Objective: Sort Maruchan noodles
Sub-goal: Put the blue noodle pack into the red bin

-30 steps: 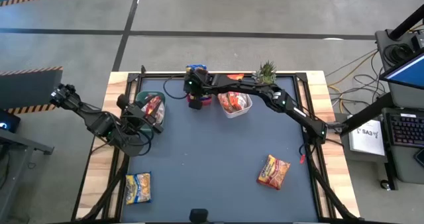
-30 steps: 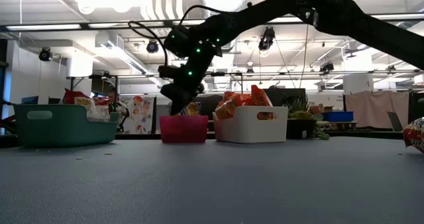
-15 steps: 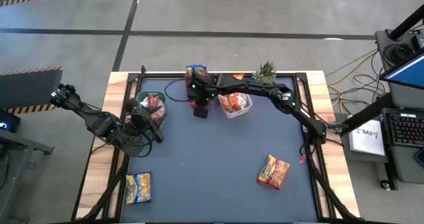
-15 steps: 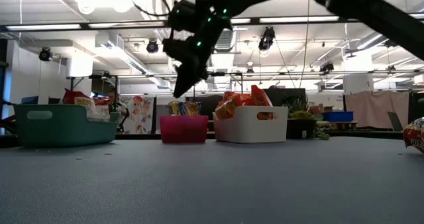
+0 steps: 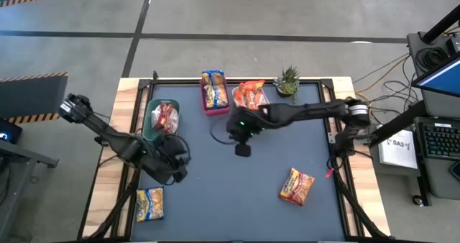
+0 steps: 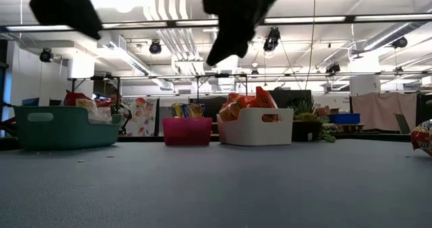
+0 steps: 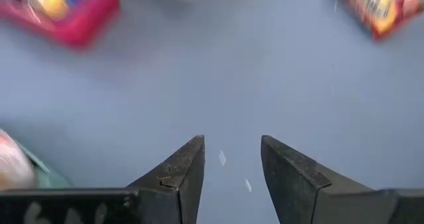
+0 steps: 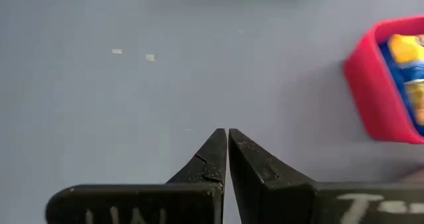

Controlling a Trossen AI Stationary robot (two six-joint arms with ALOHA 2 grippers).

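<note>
Two Maruchan packets lie flat on the table: a yellow one (image 5: pixel 149 203) near the near-left corner and an orange-red one (image 5: pixel 297 185) toward the near right, which also shows in the left wrist view (image 7: pixel 374 8). More packets sit in the green bin (image 5: pixel 152 117), the red bin (image 5: pixel 213 92) and the white bin (image 5: pixel 253 98). My left gripper (image 5: pixel 180 168) hovers open over bare table (image 7: pixel 232 148), between the green bin and the yellow packet. My right gripper (image 5: pixel 243 150) hangs shut and empty over the table's middle (image 8: pixel 227 132), on the near side of the red bin (image 8: pixel 384 98).
A small spiky plant (image 5: pixel 287 78) stands at the far edge beside the white bin. The three bins line the far side of the table from the left to the middle. Bare blue mat lies between the two loose packets and under both grippers.
My right gripper rose from the red bin and drew back toward the table's middle and near side, leaving a yellow-and-blue packet in that bin. My left gripper moved from the green bin toward the near edge.
</note>
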